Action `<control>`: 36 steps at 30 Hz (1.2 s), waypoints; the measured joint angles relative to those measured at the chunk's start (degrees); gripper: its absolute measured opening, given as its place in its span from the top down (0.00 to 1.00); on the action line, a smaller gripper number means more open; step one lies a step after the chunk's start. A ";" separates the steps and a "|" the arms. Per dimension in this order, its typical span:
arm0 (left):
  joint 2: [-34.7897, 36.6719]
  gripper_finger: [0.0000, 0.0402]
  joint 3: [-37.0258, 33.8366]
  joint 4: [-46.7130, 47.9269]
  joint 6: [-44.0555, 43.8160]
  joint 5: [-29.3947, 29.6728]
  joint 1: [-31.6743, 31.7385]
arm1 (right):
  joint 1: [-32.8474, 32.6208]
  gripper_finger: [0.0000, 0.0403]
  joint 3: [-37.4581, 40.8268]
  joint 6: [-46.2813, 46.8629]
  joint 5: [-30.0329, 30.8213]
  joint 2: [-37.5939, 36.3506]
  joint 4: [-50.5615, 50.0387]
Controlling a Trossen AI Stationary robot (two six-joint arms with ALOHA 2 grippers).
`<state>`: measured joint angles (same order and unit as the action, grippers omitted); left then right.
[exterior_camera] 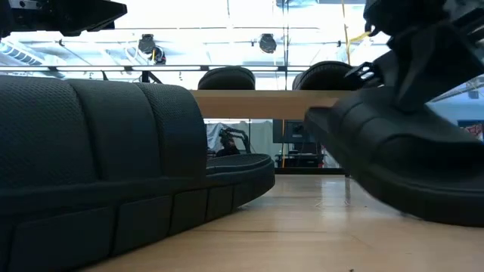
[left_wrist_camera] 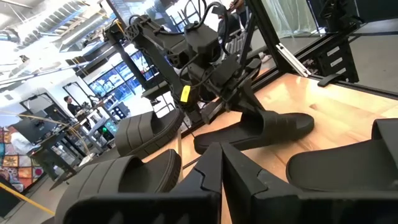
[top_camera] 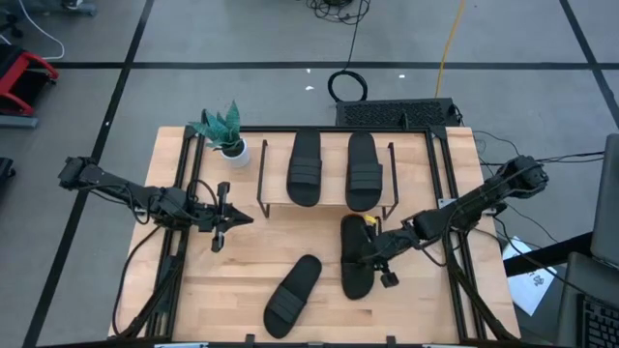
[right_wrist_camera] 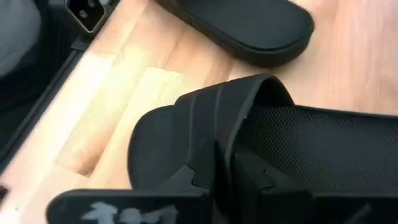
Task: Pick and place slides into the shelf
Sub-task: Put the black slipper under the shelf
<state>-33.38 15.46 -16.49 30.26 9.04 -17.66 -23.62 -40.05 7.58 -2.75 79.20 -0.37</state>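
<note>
The shelf [top_camera: 327,205] stands at the table's far middle, and two black slides [top_camera: 305,166] [top_camera: 363,169] lie on its board. A third slide [top_camera: 293,295] rests flat on its sole on the tabletop near the near edge; it fills the low view's left [exterior_camera: 113,166]. The fourth slide [top_camera: 356,280] lies right of it, with my right gripper [top_camera: 373,249] shut on it. My left gripper [top_camera: 224,220] hovers shut over the table's left part, away from every slide. My right gripper holds the fourth slide by its wide strap [right_wrist_camera: 208,118], pinched between the two fingers [right_wrist_camera: 249,177] at the strap's edge. It comes slanting down from the table's right side. The slide sits tilted, one end [exterior_camera: 325,121] raised; whether its lower end [exterior_camera: 446,215] touches the tabletop I cannot tell.
A potted plant [top_camera: 228,135] stands at the far left corner beside the shelf. Black frame rails [top_camera: 180,242] [top_camera: 455,242] run along the table's left and right sides. Bare wood [top_camera: 290,237] lies between the shelf and the loose slide.
</note>
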 joint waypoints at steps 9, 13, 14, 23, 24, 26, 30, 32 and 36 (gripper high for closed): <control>0.01 0.97 0.00 0.00 -0.07 0.00 -0.01 | 0.02 0.79 0.00 0.83 -1.37 -0.42 0.33; -0.01 1.00 0.00 0.02 -0.15 -0.01 0.00 | 0.02 0.64 0.00 1.37 -1.45 -0.42 0.40; 0.00 1.00 0.00 0.02 -0.17 0.00 0.00 | 0.02 0.60 0.00 1.35 -1.43 -0.42 0.61; -0.01 0.95 0.00 0.02 -0.15 0.00 -0.01 | -0.70 0.42 -0.73 0.61 1.37 -0.51 2.13; 0.00 0.95 0.00 0.02 -0.15 0.00 -0.01 | -1.32 0.41 -1.21 0.81 1.50 -0.64 1.99; 0.01 0.96 0.00 0.02 -0.15 0.00 0.01 | -3.46 0.42 -2.67 0.93 3.67 -0.83 1.53; 0.01 0.99 0.00 0.03 -0.11 0.00 -0.01 | -12.16 0.47 -7.57 -0.16 18.86 -0.79 -6.76; -0.01 1.00 0.00 0.04 -0.06 0.00 -0.01 | -16.78 0.50 -9.95 1.72 27.23 -0.79 -10.53; -0.01 0.97 0.00 0.01 0.00 0.00 -0.01 | -24.56 0.54 -10.78 8.54 41.18 -0.19 -13.09</control>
<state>-33.39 15.46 -16.48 30.26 9.04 -17.67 -48.17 -50.84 16.12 38.42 79.01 -13.46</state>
